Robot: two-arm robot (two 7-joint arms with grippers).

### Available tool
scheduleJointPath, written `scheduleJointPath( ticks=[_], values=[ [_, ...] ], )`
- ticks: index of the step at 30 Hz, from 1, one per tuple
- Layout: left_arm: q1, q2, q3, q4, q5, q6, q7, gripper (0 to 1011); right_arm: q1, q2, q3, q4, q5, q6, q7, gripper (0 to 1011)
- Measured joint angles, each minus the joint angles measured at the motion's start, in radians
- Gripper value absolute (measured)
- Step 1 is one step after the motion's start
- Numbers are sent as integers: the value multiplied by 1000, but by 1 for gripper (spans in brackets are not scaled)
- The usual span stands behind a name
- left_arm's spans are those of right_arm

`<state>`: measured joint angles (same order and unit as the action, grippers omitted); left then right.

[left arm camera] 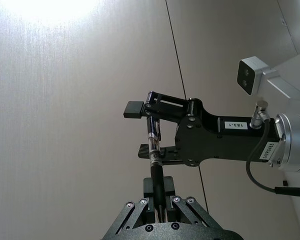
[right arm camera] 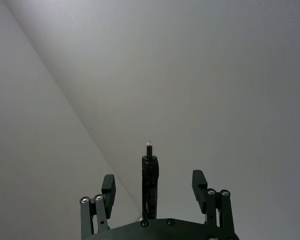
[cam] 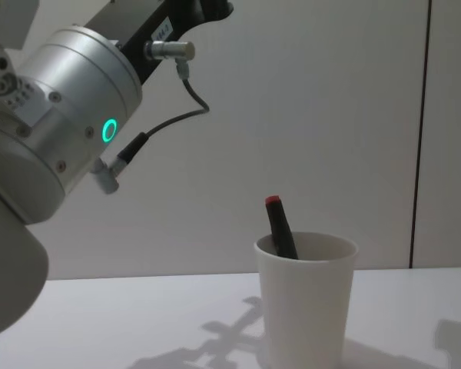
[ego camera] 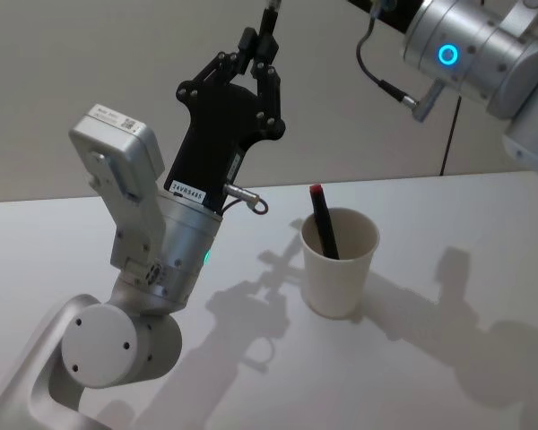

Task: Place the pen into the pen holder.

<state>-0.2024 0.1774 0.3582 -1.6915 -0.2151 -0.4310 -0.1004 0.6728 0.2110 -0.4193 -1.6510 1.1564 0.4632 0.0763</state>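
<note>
Pen holder: white paper cup (ego camera: 342,273) standing upright on the white table (ego camera: 484,269); the chest view (cam: 303,315) shows it from the side, rolled rim on top.
Inside the pen holder: a red-tipped pen (ego camera: 323,224) leans against the rim with its red end sticking out above it; the chest view shows the same lean (cam: 280,227).
Black pen: well above the pen holder and to its left, pinched at its lower end by the left gripper. In the head view only a sliver shows at the top edge (ego camera: 271,11); the left wrist view gives its length, with a clear section and a clip near the far end (left arm camera: 155,165).
Left gripper: raised high, up and to the left of the pen holder, pointing upward (ego camera: 260,49); its fingers are clamped on the black pen (left arm camera: 158,187).
Right gripper: fingers spread, one on each side of the black pen's upper part (left arm camera: 140,129). Its own wrist view (right arm camera: 153,181) shows the black pen (right arm camera: 150,182) standing midway between the two fingers with a gap on each side, not touching either.
Right arm: enters above and to the right of the pen holder in the head view (ego camera: 466,49), blue ring lit.
Chest view extra: the left arm's casing looms large to the left of the pen holder, green ring lit.
</note>
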Motion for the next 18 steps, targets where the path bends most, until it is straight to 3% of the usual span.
scheduleJointPath(
  ticks=[9, 18],
  values=[
    [0, 0, 0, 0, 0, 0, 0, 115, 2, -1, -2, 4, 4, -4, -2, 815],
    [0, 0, 0, 0, 0, 0, 0, 115, 3, -2, -3, 7, 6, -5, -3, 533]
  ],
)
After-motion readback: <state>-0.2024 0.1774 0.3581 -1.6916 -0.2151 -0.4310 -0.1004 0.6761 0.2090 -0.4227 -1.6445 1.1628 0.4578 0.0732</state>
